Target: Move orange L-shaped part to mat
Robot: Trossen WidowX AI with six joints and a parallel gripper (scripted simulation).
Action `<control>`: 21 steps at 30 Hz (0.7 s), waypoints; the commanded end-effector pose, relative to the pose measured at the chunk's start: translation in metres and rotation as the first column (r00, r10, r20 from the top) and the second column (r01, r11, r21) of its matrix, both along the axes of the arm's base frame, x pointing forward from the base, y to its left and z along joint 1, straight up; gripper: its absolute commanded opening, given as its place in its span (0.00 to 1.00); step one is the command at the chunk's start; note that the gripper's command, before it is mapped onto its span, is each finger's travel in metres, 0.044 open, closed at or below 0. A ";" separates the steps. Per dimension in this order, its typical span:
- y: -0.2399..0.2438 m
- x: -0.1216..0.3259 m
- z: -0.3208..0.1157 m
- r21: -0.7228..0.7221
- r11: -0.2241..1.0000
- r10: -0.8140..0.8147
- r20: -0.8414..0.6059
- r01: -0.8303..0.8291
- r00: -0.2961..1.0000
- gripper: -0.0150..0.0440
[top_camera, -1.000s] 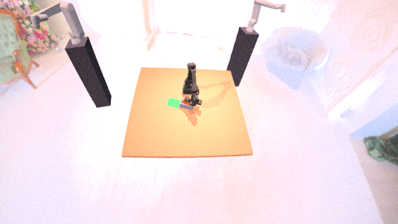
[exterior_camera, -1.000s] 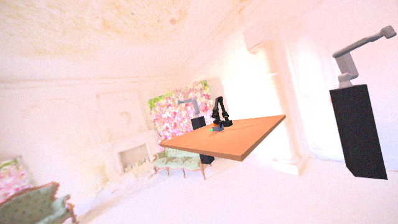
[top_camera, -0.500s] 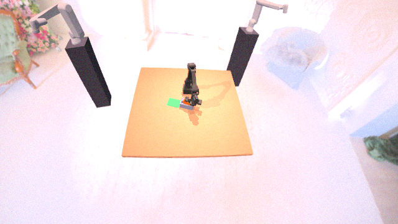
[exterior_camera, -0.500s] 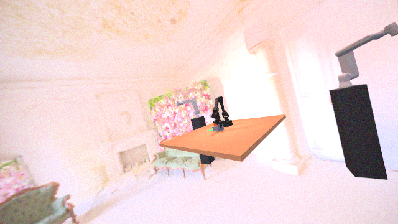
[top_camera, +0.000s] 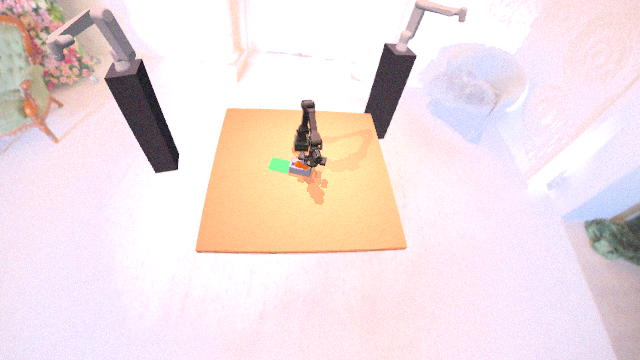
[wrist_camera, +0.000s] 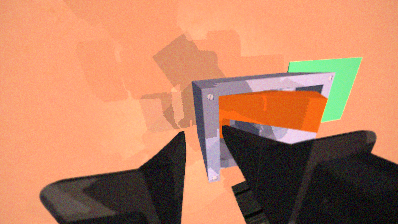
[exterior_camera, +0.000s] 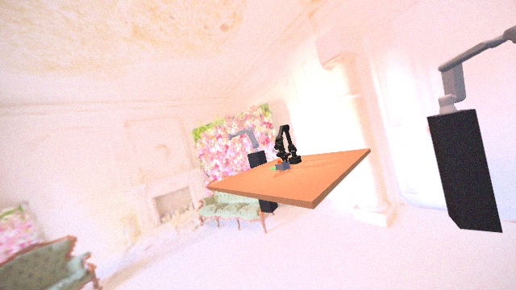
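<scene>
The grey tray stands on the table. The orange part is tilted in its pocket: its end nearer the green mat is raised above the rim, and its L-shaped end is low. My gripper is partly open with nothing between its fingers. In the wrist view, the right fingertip is over the L-shaped end and hides some of it; the left fingertip is outside the tray. Whether the right one touches the part is hard to tell.
The wooden table extends around the tray and mat. Two grey arms on black pedestals stand beyond the table's edges. The arm's shadow falls beside the tray.
</scene>
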State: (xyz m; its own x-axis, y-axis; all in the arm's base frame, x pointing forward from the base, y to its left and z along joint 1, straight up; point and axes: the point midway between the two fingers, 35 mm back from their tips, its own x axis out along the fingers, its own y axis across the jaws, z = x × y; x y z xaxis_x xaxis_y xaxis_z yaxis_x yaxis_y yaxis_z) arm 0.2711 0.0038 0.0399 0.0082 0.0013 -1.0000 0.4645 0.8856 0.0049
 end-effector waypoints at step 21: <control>-0.007 -0.002 0.073 0.000 1.000 -0.003 0.044 0.003 0.999 0.56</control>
State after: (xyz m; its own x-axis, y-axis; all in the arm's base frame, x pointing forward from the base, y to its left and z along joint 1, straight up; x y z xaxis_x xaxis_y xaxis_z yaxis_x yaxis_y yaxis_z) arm 0.2687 -0.0035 0.1124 0.0499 0.0008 -0.9988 0.4668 0.8841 0.0240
